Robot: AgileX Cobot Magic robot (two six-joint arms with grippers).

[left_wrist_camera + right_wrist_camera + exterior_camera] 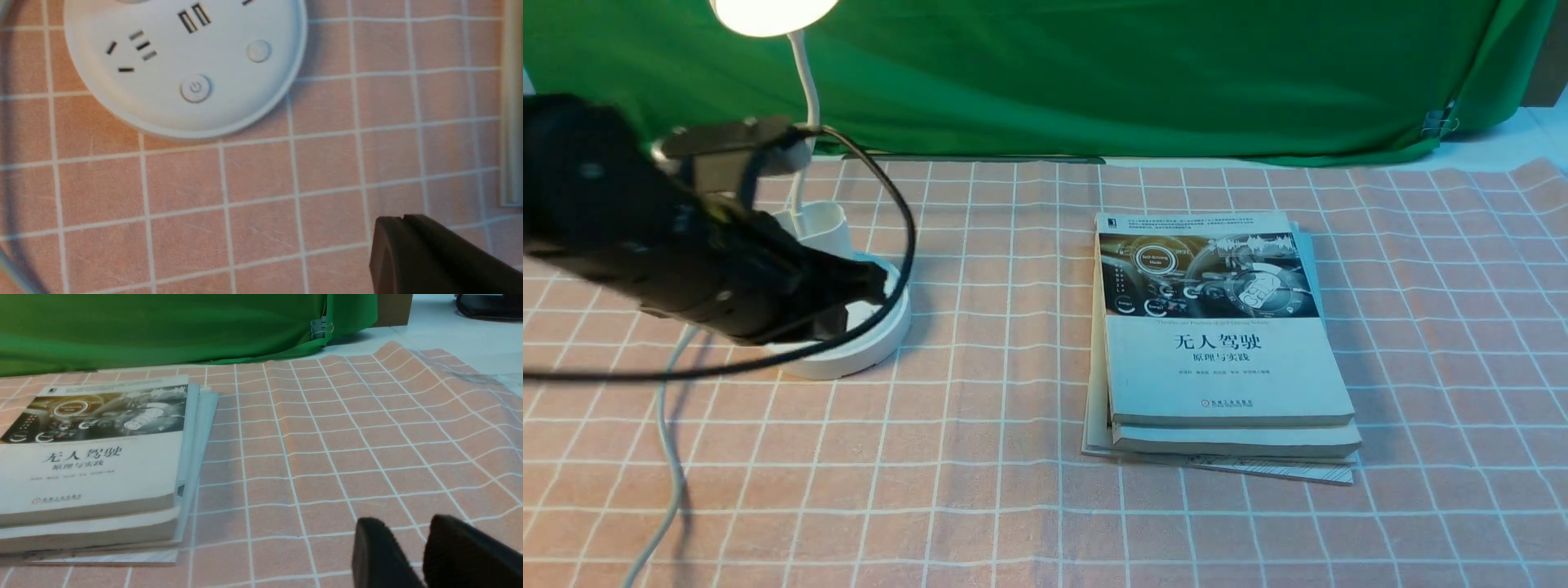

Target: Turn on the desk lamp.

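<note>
A pink checked tablecloth (980, 457) is spread over the whole table. At the near left, a white cable (666, 441) is laid across it and is led toward the lamp.

The right gripper (408, 522) is seen only in its own wrist view. It is held low over the bare cloth on the near right side of a stack of books (94, 457). Its two dark fingers are parted by a narrow gap, and nothing is held between them.

The books (1225, 327) are stacked flat at the middle right, and the top cover is turned up.

The desk lamp is placed at the left, further back than the near edge of the books. Its round white base (882, 327) is rested on the cloth. The left gripper (874, 282) is reached over this base from the left. In the left wrist view its fingers (408, 245) are pressed together — only a thin seam is seen between them — and nothing is gripped. The power button (195, 87) is left uncovered and is not touched by them.

A thin white neck (809, 90) is raised from the far side of the base. The lamp head (768, 12) at the top left is lit brightly.

At the far edge a green cloth (1094, 73) is hung as a backdrop.
</note>
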